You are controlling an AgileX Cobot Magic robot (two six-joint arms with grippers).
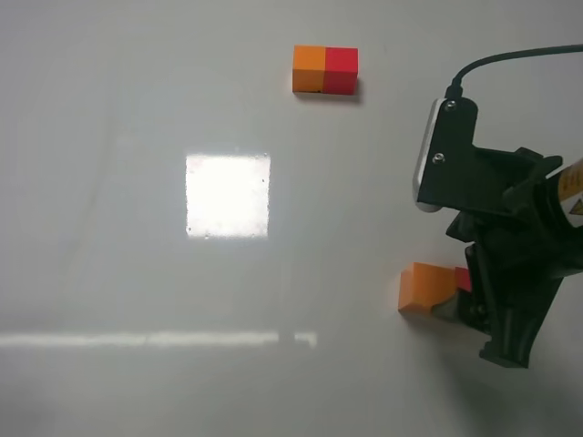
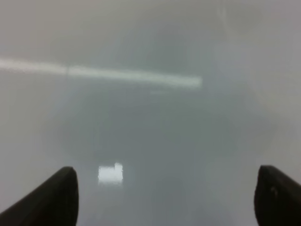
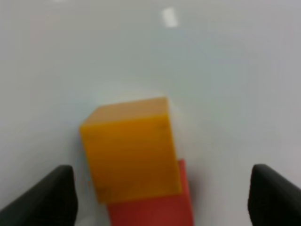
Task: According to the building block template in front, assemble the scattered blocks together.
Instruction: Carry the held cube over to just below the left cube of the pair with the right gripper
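The building block template, a small bar with an orange half on the left and a red half on the right, lies at the far middle of the table. The orange cube sits at the right front. The red cube is right beside it, mostly hidden under my right arm. In the right wrist view the orange cube lies against the red cube, slightly askew. My right gripper is open, its fingers standing wide on either side of the cubes. My left gripper is open and empty over bare table.
A bright square glare and a light streak lie on the glossy white table. The right arm's black cable runs off the right edge. The left arm is outside the exterior high view.
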